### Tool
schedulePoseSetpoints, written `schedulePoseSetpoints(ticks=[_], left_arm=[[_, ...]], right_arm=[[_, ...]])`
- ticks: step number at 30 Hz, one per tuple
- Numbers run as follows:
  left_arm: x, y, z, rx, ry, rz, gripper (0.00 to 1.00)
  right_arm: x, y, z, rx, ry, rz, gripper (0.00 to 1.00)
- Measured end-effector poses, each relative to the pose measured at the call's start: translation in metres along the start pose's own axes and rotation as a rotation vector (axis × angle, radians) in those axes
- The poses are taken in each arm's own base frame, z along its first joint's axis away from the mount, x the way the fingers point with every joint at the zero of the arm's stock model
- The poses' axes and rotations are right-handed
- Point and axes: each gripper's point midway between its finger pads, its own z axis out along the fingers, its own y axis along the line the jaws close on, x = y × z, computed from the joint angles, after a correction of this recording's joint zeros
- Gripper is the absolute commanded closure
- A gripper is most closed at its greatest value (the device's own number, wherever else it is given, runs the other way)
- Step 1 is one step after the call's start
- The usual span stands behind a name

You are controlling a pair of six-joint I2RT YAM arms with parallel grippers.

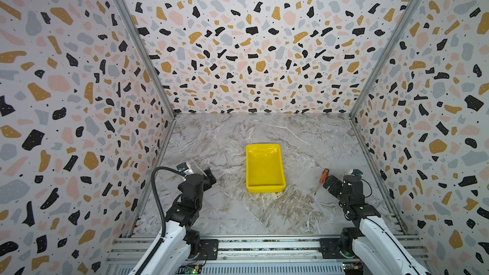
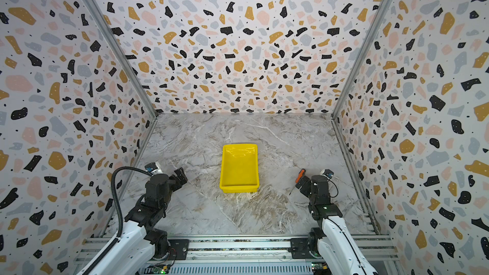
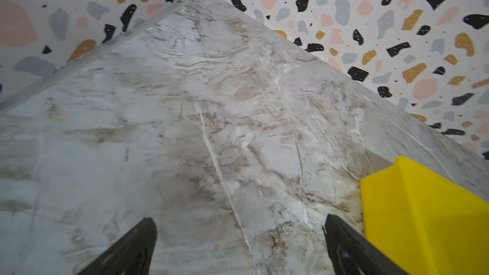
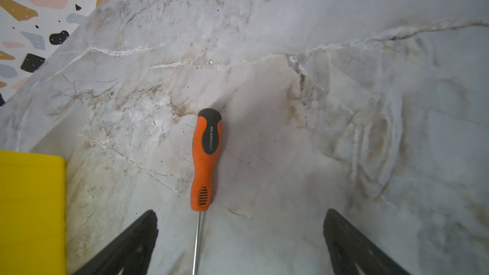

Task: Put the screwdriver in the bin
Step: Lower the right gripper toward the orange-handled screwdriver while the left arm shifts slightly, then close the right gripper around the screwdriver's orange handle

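Right gripper spread above screwdriver on marble table; bin near.

Top views: high behind left gripper and right gripper, facing down-forward, same scene.
Wrist views: close behind each gripper, facing ahead.

walls: terrazzo print, three sides | floor: grey-beige marble pattern | corners: metal strips | light: even

Lab test booth: terrazzo-print walls, marble-look tabletop, aluminium rail.
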Motion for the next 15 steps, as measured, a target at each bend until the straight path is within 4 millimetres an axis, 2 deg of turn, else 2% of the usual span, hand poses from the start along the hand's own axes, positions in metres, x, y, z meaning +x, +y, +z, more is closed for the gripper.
schedulePoseSetpoints(ticks=[4,9,15], left_arm=[[0.0,0.019,-0.003,-0.091,-0.019,-0.039,0.0],[-0.006,0.025,-0.008,-0.105,-0.06,-0.085,0.0],[0.002,0.037,-0.009,-0.123,-0.086,-0.129,0.0]], right_arm=[[0.002,0.007,0.004,-0.009,0.051,0.015,0.01],[-0.016,0.026,0.014,-0.005,0.088,0.008,0.01],[-0.031,0.045,0.04,0.034,0.165,-0.007,0.02]])
